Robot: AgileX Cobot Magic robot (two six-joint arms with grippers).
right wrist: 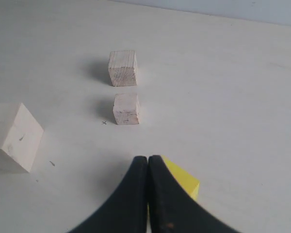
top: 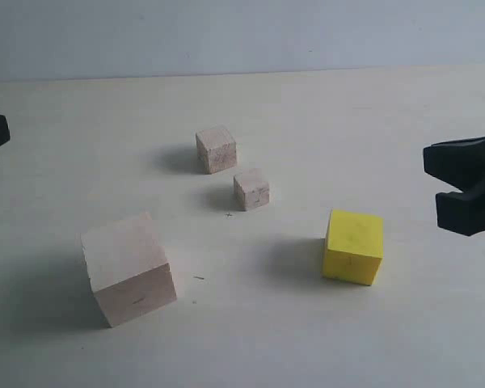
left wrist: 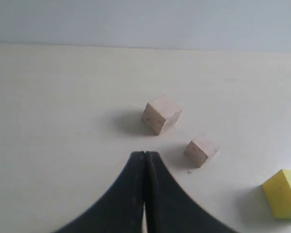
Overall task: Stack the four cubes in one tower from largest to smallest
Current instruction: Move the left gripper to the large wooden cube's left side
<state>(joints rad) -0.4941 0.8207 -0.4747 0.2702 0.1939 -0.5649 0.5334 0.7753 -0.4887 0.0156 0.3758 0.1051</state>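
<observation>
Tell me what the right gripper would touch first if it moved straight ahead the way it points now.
Most likely the yellow cube, which shows just behind the shut right gripper. If the tips pass above it, the smallest wooden cube comes next; depth is unclear.

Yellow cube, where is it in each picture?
Exterior view: yellow cube, lower right of the middle.
Left wrist view: it is cut off at the picture's edge, past the smallest wooden cube.
Right wrist view: it peeks out behind the right pincer.
Shared landmark: the smallest wooden cube.
</observation>
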